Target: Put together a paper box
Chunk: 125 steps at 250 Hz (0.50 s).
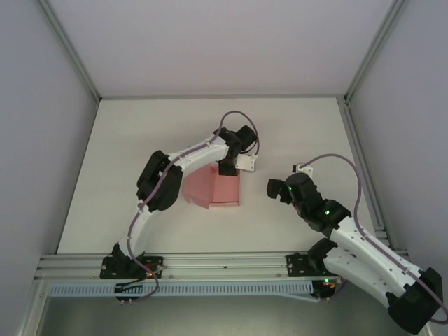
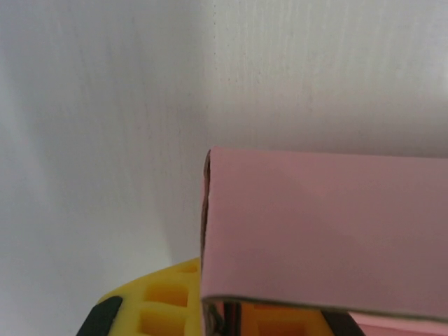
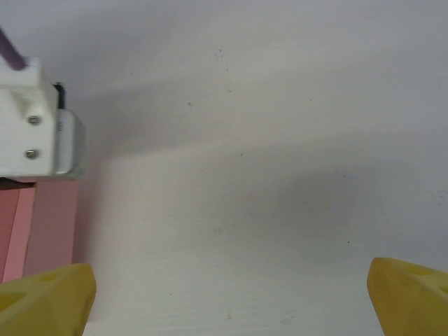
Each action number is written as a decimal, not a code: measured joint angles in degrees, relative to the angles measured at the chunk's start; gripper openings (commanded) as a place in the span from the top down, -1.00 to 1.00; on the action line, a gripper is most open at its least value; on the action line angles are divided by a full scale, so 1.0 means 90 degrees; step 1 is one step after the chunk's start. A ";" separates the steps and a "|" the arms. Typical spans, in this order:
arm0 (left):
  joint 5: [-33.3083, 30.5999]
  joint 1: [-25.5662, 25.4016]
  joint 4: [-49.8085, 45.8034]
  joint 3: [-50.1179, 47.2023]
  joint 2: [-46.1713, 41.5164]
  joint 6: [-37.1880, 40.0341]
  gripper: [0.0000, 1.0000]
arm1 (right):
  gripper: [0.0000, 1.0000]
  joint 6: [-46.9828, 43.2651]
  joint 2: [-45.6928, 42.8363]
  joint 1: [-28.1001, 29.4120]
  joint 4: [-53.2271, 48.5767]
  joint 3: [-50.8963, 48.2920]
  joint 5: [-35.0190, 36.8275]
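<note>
The box (image 1: 217, 190) is lying near the middle of the table (image 1: 140, 140), partly folded, with a lighter pink panel on its right and a darker flap slanting off at its left. The left gripper (image 1: 227, 168) is reaching down onto the box's far edge, and its jaws are pinching together on the card. From the left wrist, a broad pink panel (image 2: 322, 231) is rising in front of the camera and covering most of the yellow fingers (image 2: 164, 301), so the exact point of contact is hard to make out. The right gripper (image 1: 275, 189) is hanging just right of the box, apart from it and holding nothing. From the right wrist, its two yellow fingertips (image 3: 42, 301) are standing wide apart at the bottom corners with bare table between them. The box's pink edge (image 3: 42, 224) is showing at the left, and the left arm's white wrist block (image 3: 31, 126) is sitting just above that edge.
</note>
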 measured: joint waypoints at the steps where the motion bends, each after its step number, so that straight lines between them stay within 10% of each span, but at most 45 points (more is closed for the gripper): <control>1: -0.0002 0.0000 -0.0005 0.0012 0.0017 -0.0005 0.80 | -1.00 0.0000 0.0000 0.0000 0.0000 0.0000 0.0000; 41: -0.0158 0.0000 -0.0100 0.0287 0.0277 -0.0104 0.12 | -0.99 0.0000 0.0002 0.0000 0.0000 -0.0007 -0.0027; 125: 0.0058 0.0000 0.0034 0.0245 0.0070 -0.0134 -0.50 | -0.99 -0.0029 -0.0325 -0.0012 0.0036 -0.0061 -0.0216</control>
